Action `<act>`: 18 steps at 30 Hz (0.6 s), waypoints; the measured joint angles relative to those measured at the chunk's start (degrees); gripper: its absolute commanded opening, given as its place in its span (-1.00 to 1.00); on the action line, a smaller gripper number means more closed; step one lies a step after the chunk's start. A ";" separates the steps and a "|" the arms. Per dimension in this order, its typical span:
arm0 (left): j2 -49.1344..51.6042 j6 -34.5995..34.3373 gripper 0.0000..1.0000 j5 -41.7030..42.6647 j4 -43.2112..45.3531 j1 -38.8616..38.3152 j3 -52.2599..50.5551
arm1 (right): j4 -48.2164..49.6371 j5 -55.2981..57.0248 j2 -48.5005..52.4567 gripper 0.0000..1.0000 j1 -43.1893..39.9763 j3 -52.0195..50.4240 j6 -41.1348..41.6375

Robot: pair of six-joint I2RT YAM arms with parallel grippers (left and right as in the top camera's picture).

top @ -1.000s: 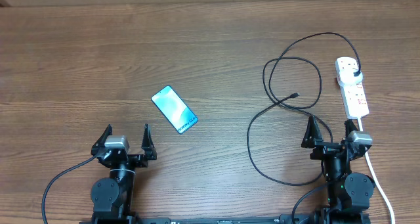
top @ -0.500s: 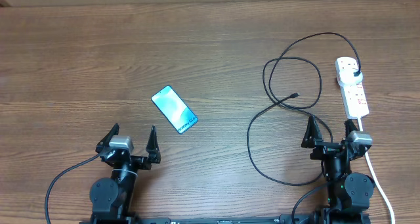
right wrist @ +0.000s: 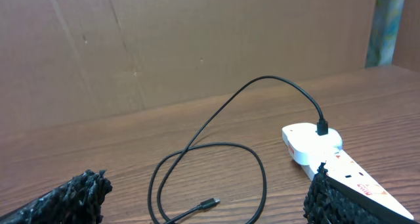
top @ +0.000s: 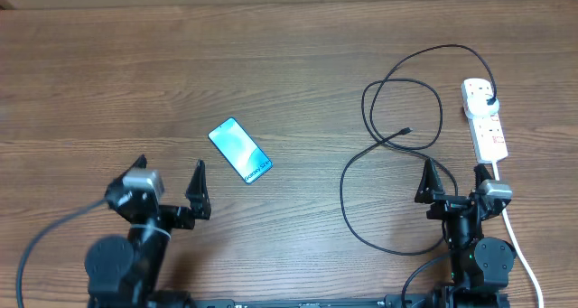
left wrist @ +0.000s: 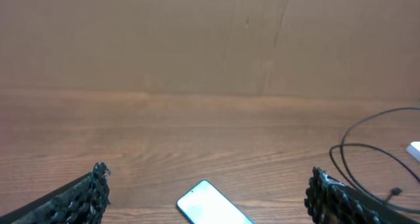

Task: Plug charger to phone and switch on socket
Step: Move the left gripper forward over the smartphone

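The phone (top: 240, 150) lies screen up and slanted, left of the table's middle; in the left wrist view the phone (left wrist: 213, 205) shows at the bottom edge. My left gripper (top: 169, 171) (left wrist: 207, 169) stands open just short of it, empty. The charger (top: 342, 189) (right wrist: 265, 78) sprawls in loose black loops on the right. Its connector tip (top: 407, 130) (right wrist: 210, 202) lies free on the wood, and its plug (top: 489, 98) (right wrist: 323, 127) sits in the white socket (top: 488, 127) (right wrist: 307, 143). My right gripper (top: 452, 170) (right wrist: 210, 173) is open and empty near the loops.
The socket's white cord (top: 519, 245) runs down the right side past my right arm. A brown cardboard wall (left wrist: 210, 40) (right wrist: 197, 46) backs the table's far edge. Part of the cable (left wrist: 395, 192) reaches into the left wrist view's right side.
My left arm has risen and turned its open jaws toward the phone. The right arm, cable, phone and socket have not moved.
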 measured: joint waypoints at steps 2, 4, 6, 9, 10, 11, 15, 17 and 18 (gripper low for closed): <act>4.44 -0.90 1.00 0.20 -1.57 0.00 3.87 | 0.00 0.02 0.00 1.00 0.00 0.00 -0.02; 9.31 -1.86 1.00 0.26 -5.01 0.00 8.55 | 0.00 -0.02 0.00 1.00 -0.02 0.00 0.00; 14.32 -3.02 0.99 0.37 -8.17 0.00 13.55 | 0.04 -0.02 0.00 1.00 0.00 0.00 -0.02; 21.57 -4.35 1.00 1.27 -13.11 0.00 20.96 | 0.04 -0.02 0.00 1.00 -0.02 0.00 -0.04; 23.91 -4.59 0.99 2.29 -14.32 0.00 23.26 | 0.04 0.00 0.00 0.99 -0.02 0.00 -0.02; 25.70 -4.63 0.99 3.39 -15.08 0.00 24.94 | 0.02 -0.02 0.00 1.00 -0.02 0.00 -0.02; 30.73 -5.07 1.00 9.22 -17.07 0.00 27.98 | 0.02 0.00 0.00 1.00 -0.02 0.00 -0.04; 32.39 -5.49 1.00 11.30 -17.59 0.00 27.98 | 0.02 0.00 0.00 1.00 -0.02 0.00 -0.04; 33.46 -5.64 0.99 12.52 -17.53 0.00 27.98 | 0.00 -0.02 0.00 1.00 -0.02 0.00 -0.02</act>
